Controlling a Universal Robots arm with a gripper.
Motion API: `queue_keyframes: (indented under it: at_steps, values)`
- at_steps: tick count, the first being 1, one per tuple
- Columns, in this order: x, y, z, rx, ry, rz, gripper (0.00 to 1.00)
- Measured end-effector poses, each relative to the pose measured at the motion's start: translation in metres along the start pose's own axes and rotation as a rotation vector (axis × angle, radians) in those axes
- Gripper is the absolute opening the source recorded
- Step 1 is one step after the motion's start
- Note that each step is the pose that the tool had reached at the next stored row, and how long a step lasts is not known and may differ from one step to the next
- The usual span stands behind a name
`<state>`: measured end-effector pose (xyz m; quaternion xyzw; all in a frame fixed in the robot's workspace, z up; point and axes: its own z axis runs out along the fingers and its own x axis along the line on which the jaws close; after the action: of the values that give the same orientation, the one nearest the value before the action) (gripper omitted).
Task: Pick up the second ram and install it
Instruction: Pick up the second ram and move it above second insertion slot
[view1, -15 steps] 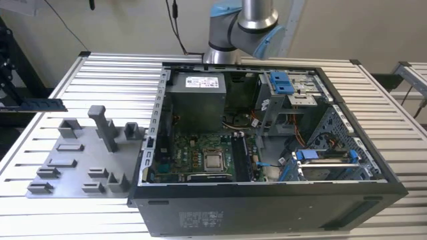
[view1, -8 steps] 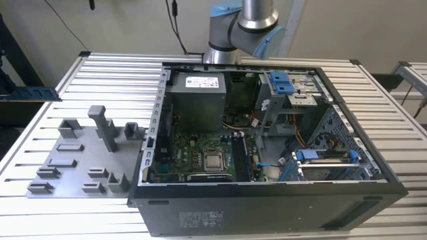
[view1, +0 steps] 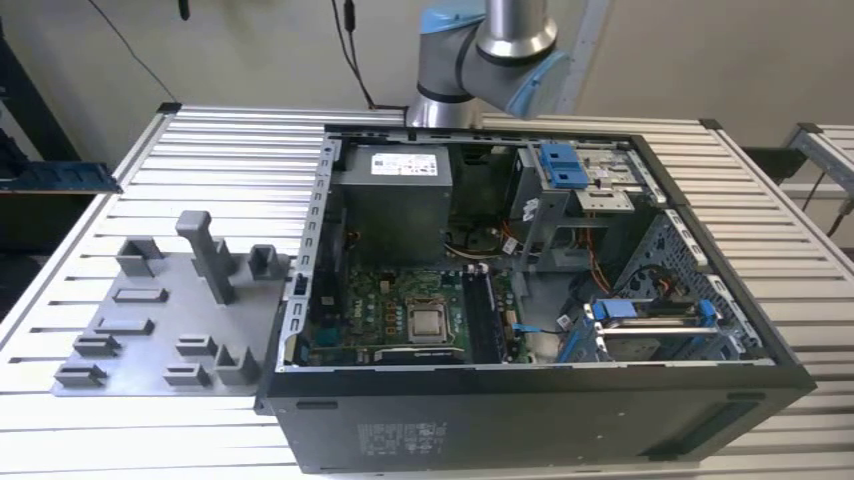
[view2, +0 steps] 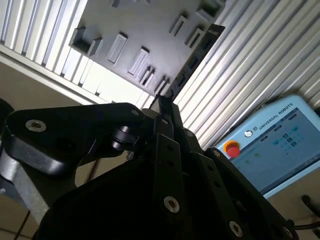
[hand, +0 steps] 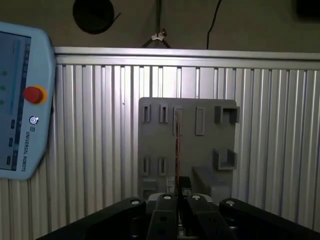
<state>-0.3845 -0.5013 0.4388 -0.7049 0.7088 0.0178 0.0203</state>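
Observation:
My gripper (view2: 163, 102) is shut on the middle part of the second ram (view2: 194, 61), a thin dark stick with black chips that juts out from the fingertips. In the first wrist view the ram (hand: 176, 145) shows edge-on as a thin line rising from the gripper (hand: 177, 194), in line with the grey holder tray (hand: 210, 145) beyond it. In the exterior view the blue-green ram (view1: 60, 179) hangs in the air at the far left, level, beyond the table's edge. The open computer case (view1: 534, 420) holds the green motherboard (view1: 387, 315) with dark memory slots (view1: 483, 315) beside the processor socket.
The grey holder tray (view1: 147, 330) with upright posts lies on the ribbed metal table (view1: 240, 150), to the exterior view's left of the case. Inside the case are a power supply (view1: 394, 200) and blue drive brackets (view1: 563, 165). A teach pendant (hand: 20, 100) rests on the table.

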Motion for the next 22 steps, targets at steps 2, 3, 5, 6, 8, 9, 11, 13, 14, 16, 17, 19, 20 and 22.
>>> queue_keyframes:
  at_steps: [2, 3, 5, 6, 8, 9, 11, 13, 14, 16, 17, 19, 20, 22]
  values:
    - [0.0000, -0.0064, 0.0001, -0.0021, 0.0000, 0.000, 0.14]
    - [0.0000, -0.0096, 0.0002, -0.0029, -0.0001, 0.000, 0.14]
    - [-0.0001, -0.0146, 0.0001, -0.0041, 0.0000, 0.000, 0.14]
    - [-0.0001, -0.0168, 0.0001, -0.0045, 0.0000, 0.000, 0.14]
    - [-0.0001, -0.0218, 0.0002, -0.0052, -0.0001, 0.000, 0.14]
    - [-0.0001, -0.0240, 0.0002, -0.0055, -0.0001, 0.000, 0.14]
    - [-0.0001, -0.0288, 0.0002, -0.0059, -0.0001, 0.000, 0.14]
    - [-0.0002, -0.0331, 0.0002, -0.0064, 0.0000, 0.000, 0.14]
    - [-0.0002, -0.0354, 0.0003, -0.0064, -0.0001, 0.000, 0.14]
    - [-0.0002, -0.0403, 0.0002, -0.0068, -0.0001, 0.000, 0.14]
    - [-0.0002, -0.0427, 0.0003, -0.0069, -0.0001, 0.000, 0.14]
    - [-0.0002, -0.0472, 0.0003, -0.0071, -0.0001, 0.000, 0.14]
    - [-0.0002, -0.0493, 0.0003, -0.0071, -0.0001, 0.000, 0.14]
    - [-0.0003, -0.0536, 0.0003, -0.0071, -0.0001, 0.000, 0.14]
